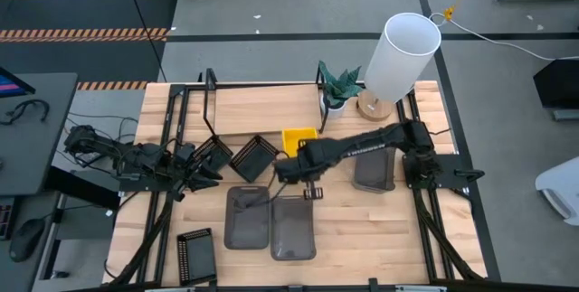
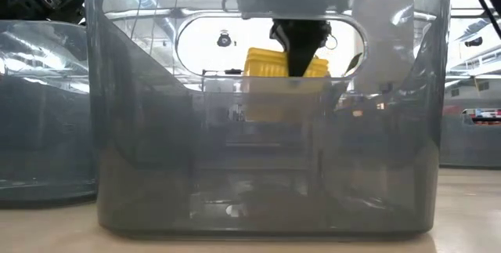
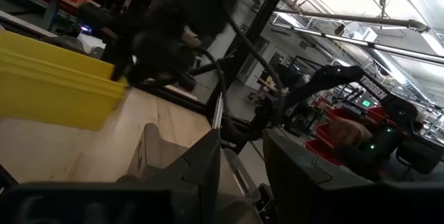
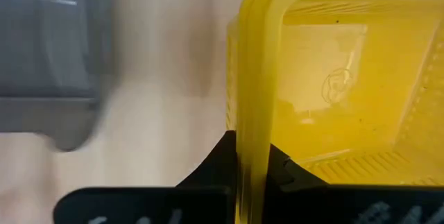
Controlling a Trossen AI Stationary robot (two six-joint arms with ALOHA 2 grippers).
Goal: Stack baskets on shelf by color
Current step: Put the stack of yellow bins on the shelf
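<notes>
My right gripper [image 1: 288, 164] is shut on a bright yellow basket [image 1: 300, 138], just in front of the light-wood shelf [image 1: 262, 107] in its black frame. The low view shows the yellow basket [image 2: 270, 77] through a grey basket's wall. My left gripper [image 1: 204, 173] is open and empty at the table's left, beside two black slatted baskets [image 1: 215, 154] [image 1: 254, 157]. Two smoky grey baskets [image 1: 247, 216] [image 1: 293, 229] stand on the table's near middle, and a third [image 1: 373, 171] stands to the right. Another black basket [image 1: 194, 254] lies near the front left corner. My right gripper pinches the yellow basket's side rim [image 4: 251, 130] between its two fingers, one finger [image 4: 211, 168] outside the wall and one [image 4: 288, 172] inside. The fingers come from above, pointing down. The rim shows several nested edges. The basket hangs open side up and seems clear of the table.
A white lampshade [image 1: 403, 52] on a wooden base and a small potted plant [image 1: 339, 84] stand at the shelf's right end. Black frame rails run along both table sides. Bare wood lies between the grey baskets and the front right corner.
</notes>
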